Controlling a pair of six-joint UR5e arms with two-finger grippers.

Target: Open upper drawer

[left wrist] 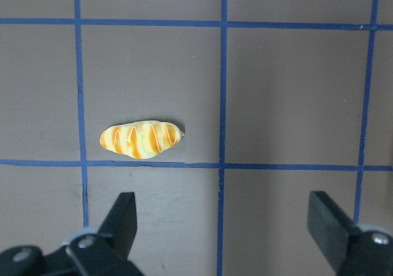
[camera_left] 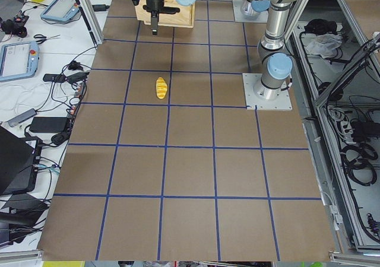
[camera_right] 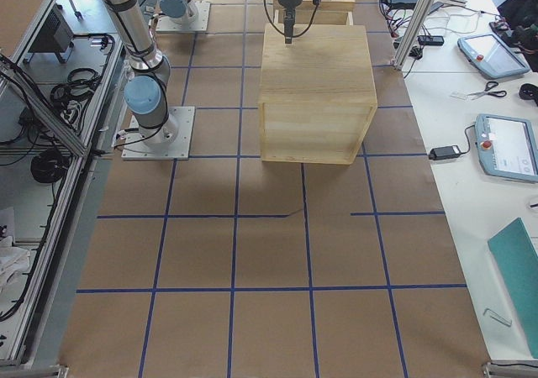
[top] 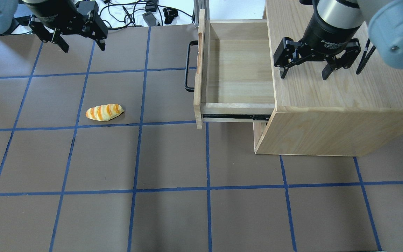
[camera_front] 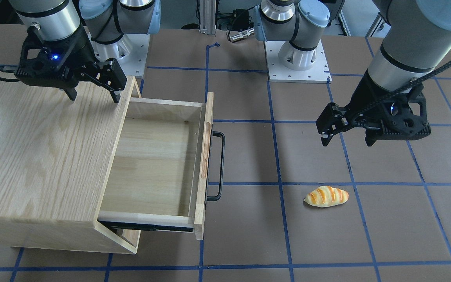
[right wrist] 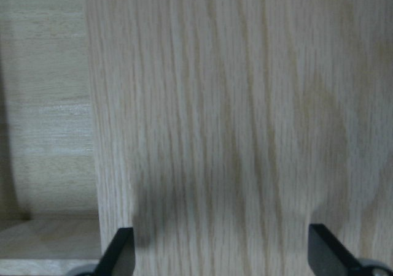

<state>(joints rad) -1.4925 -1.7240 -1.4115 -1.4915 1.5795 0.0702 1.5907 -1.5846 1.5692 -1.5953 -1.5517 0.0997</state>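
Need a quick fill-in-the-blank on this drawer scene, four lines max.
1. The upper drawer is pulled ____ of the cabinet.
2. The right pincer, open, is above the cabinet's ____ panel.
3. The left pincer, open, holds ____.
4. The bread roll lies nearer the ____ pincer.
Missing words: out; top; nothing; left.

The brown table (top: 173, 217) carries an oak cabinet (top: 345, 91) and bread roll (top: 104, 112).

Robotics lab; teach pendants (camera_right: 508, 147) beside gridded table (top: 173, 157).
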